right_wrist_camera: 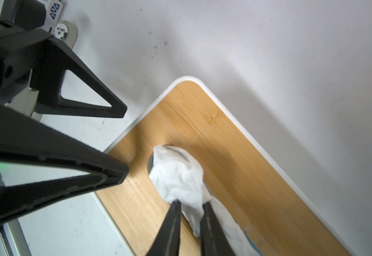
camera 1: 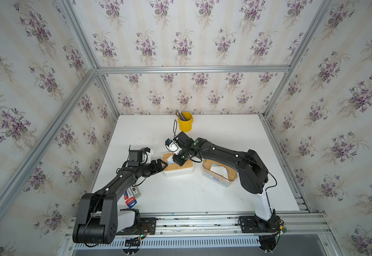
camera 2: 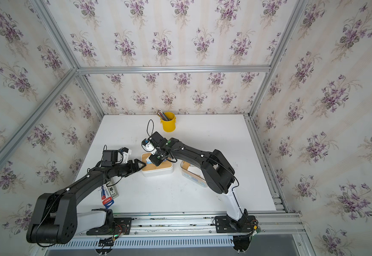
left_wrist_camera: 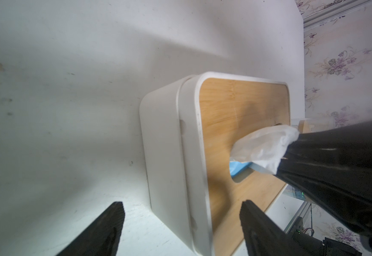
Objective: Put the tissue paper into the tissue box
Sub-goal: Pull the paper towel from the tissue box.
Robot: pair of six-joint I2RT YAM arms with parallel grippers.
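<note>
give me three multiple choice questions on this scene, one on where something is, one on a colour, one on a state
1. Where does the yellow cup stand on the table?
A. near the back edge, beyond the tissue box
B. at the front edge
C. off the table, on the rail

2. What colour is the tissue box's lid?
A. blue
B. wood-brown
C. black

3. What is the right gripper doing?
A. hanging open over the cup
B. pinching the tissue paper at the lid's slot
C. resting empty on the table

Answers:
1 A, since both top views show the cup by the back wall.
2 B, since both wrist views show a bamboo-like grain.
3 B, since the right wrist view shows it closed on the tissue paper.
</note>
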